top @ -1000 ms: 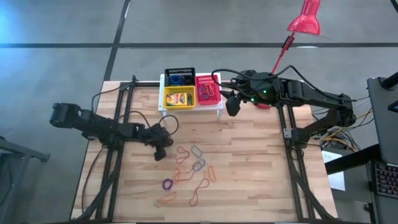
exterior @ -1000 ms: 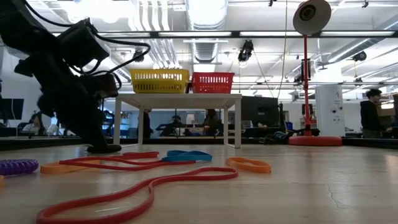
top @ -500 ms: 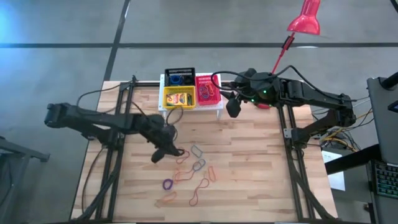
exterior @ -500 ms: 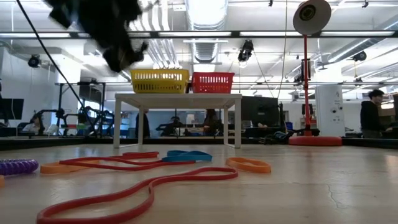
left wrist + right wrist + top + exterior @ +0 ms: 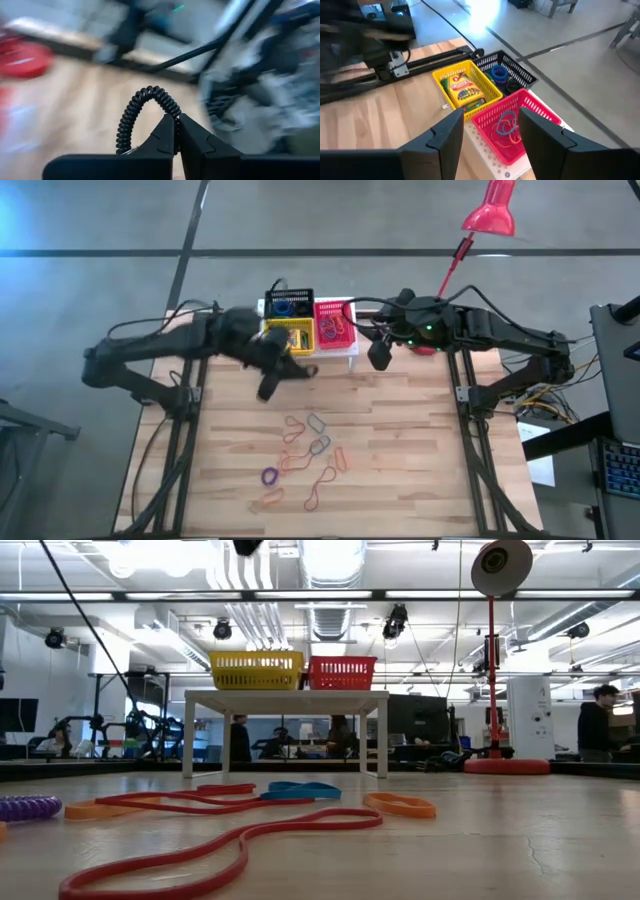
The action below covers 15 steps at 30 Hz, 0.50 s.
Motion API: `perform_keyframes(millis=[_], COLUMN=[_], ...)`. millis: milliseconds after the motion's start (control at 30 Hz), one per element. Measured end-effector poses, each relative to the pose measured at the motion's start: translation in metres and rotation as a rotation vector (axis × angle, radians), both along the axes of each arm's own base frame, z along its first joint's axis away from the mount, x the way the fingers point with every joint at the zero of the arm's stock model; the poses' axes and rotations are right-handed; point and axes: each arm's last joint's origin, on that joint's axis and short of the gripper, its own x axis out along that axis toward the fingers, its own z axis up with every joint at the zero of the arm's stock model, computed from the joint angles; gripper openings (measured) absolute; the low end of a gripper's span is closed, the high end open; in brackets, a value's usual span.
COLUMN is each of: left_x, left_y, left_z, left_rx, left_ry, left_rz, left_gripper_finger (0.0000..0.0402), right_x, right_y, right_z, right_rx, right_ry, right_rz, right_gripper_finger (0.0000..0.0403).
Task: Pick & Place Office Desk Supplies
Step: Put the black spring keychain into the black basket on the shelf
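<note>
Nearest the desk's front edge lies a scatter of rubber-band loops: an orange one, a purple coil, a long red one and a blue one, all flat on the wood around the middle of the desk

Farther back, the left tool hangs just in front of the white perforated stand, towards its left end. Its fingers are clenched tip to tip on a black coiled band, which arches up out of the tips

At the back edge the stand carries three mesh baskets. The yellow basket holds crayon boxes, the black basket behind it holds a blue band, and the red basket on the right holds blue and other loops

The right tool hovers just off the stand's right end, its fingers part open and empty. A red desk lamp stands at the back right corner
</note>
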Motion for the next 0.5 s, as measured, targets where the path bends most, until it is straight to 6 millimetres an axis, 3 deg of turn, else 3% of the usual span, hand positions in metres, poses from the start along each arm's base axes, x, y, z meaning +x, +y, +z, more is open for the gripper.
perform_keyframes(millis=[233,500], left_x=[0.018,0.015], left_y=[0.089,0.188], left_z=[-0.007,-0.026], left_rx=[0.109,0.091], left_ry=[0.306,0.399], left_rz=[0.251,0.512], left_gripper_finger=[0.0016,0.0019], right_x=[-0.029,-0.040], right_y=[0.002,0.004], right_z=[0.017,0.024], right_rx=[0.052,0.116], right_ry=[-0.095,-0.166], right_rz=[-0.032,-0.063], right_gripper_finger=[0.0182,0.0182])
